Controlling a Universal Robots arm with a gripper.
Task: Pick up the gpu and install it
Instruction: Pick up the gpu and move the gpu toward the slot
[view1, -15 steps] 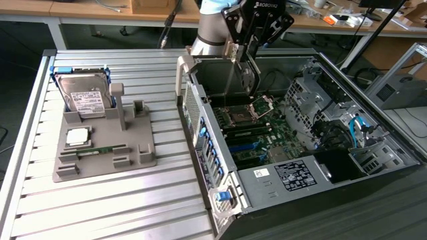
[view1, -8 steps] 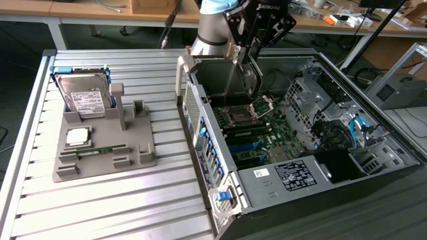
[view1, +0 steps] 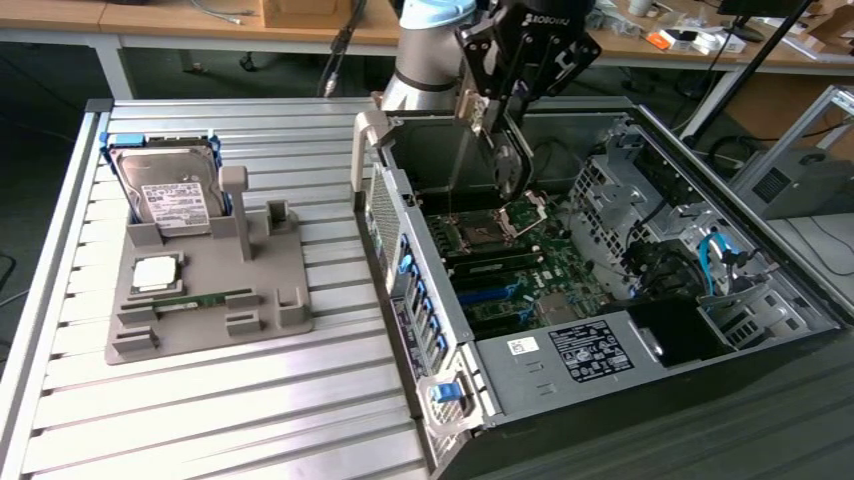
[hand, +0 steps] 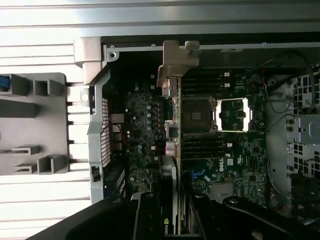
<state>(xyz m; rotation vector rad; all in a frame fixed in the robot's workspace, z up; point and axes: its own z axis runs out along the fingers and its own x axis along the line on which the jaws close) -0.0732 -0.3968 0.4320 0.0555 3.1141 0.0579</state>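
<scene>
Half closed on the gpu (view1: 510, 168), a thin, flat, dark circuit card with a pale silver-tan metal end bracket (hand: 173, 65). Pinched it across its flat faces between the pads of the black two-finger gripper (view1: 497, 125), at the end away from that bracket. Hung the card lengthwise over the open grey metal computer case (view1: 534, 385), above the dark green motherboard (view1: 534, 290) and apart from it, near the square silver processor socket (view1: 483, 235). Judged it light and stiff, yet fragile: thin board, bare components, a bracket apt to bend. Judged the plain board margin the safest hold, firm without squeezing. Noted the silver boxy hard drive (view1: 167, 190) standing in the grey plastic fixture (view1: 200, 310).
</scene>
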